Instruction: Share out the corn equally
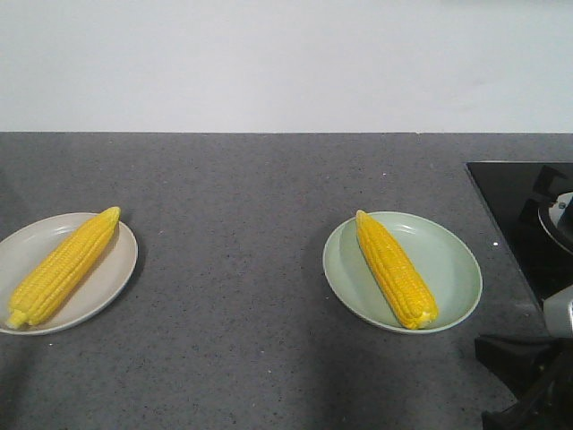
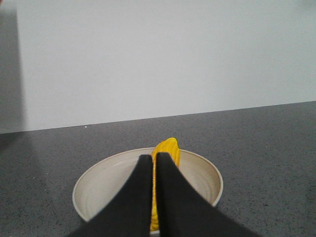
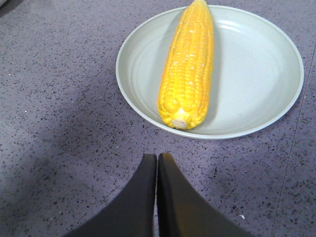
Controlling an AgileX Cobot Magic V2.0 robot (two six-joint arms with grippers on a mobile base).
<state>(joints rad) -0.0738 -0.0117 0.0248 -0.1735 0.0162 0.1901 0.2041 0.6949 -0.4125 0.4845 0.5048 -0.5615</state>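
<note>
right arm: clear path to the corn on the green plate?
Probably yes. The right pincer is shut over bare counter just short of the green plate, facing the blunt end of the corn. Nothing lies between; it must open first.

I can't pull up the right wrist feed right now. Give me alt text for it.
One yellow corn cob lies lengthwise on a pale green plate, blunt end toward the camera. The right gripper sits shut and empty in front of the plate's near rim, over the speckled grey counter.
</note>
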